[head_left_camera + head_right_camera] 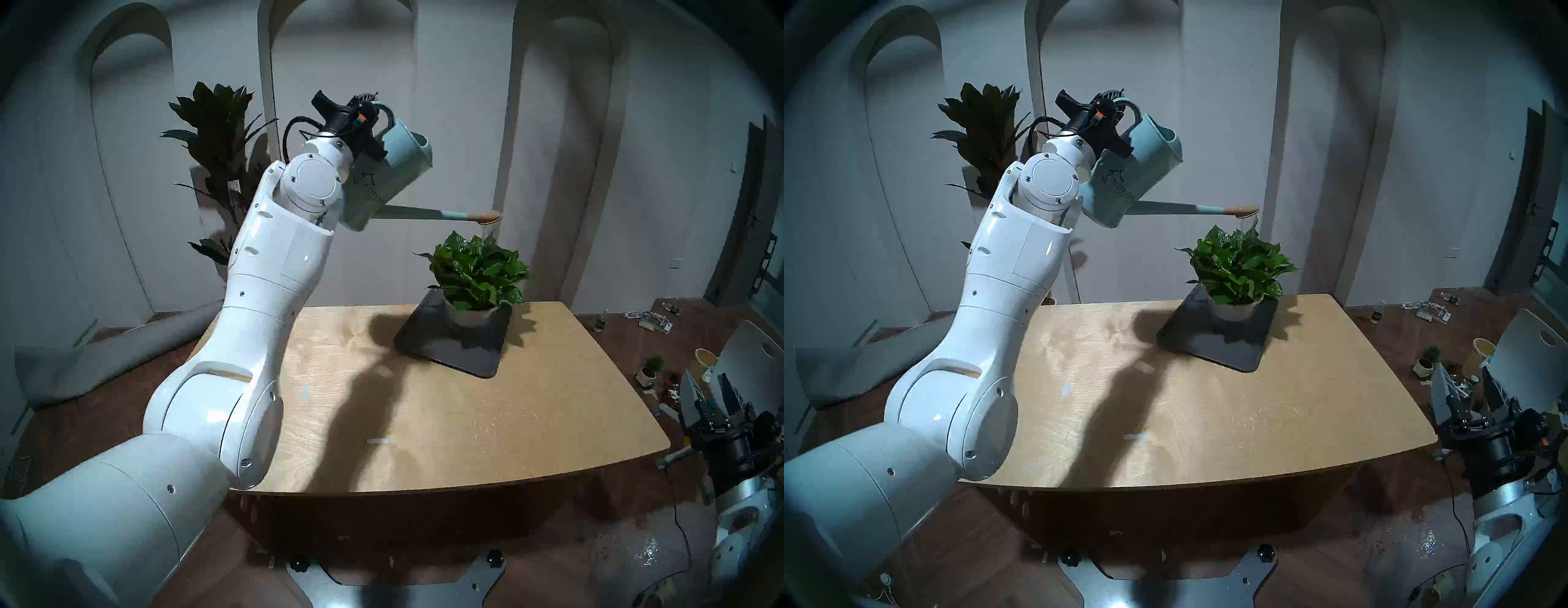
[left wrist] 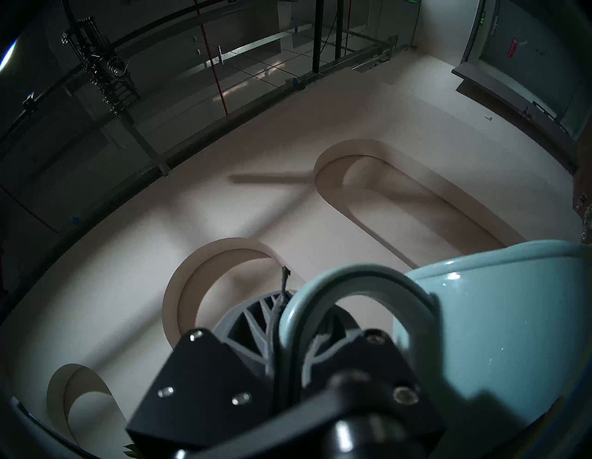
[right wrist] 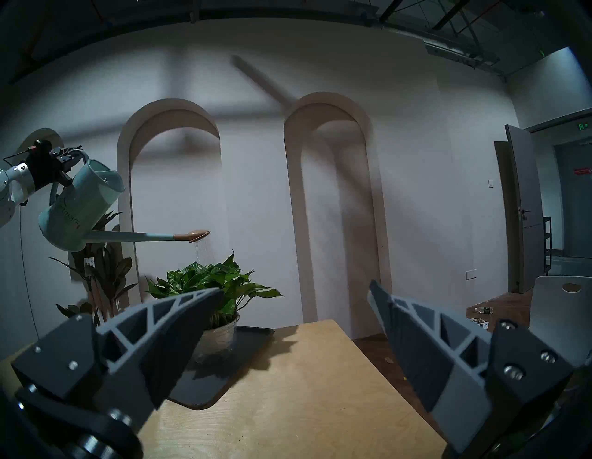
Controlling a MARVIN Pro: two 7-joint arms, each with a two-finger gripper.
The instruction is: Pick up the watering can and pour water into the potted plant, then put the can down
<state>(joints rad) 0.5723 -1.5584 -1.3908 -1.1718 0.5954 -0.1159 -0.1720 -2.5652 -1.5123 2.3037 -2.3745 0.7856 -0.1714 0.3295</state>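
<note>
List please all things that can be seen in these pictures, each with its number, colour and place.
can: 1, pale teal, tilted in the air left of the plant, water falling from its tan tip
plant: 1, bright green in a pale pot, on the tray
tray: 1, dark, far side of the table
table: 1, light wood, centre
tall plant: 1, dark leaves, by the wall behind the left arm
tiny plant: 1, green in a white pot, floor at right
cup: 1, tan, floor at right
chair: 1, white, right of the table
left gripper: 1, black and grey, shut on the can's handle
right gripper: 1, grey, open, beside the table's right end
</note>
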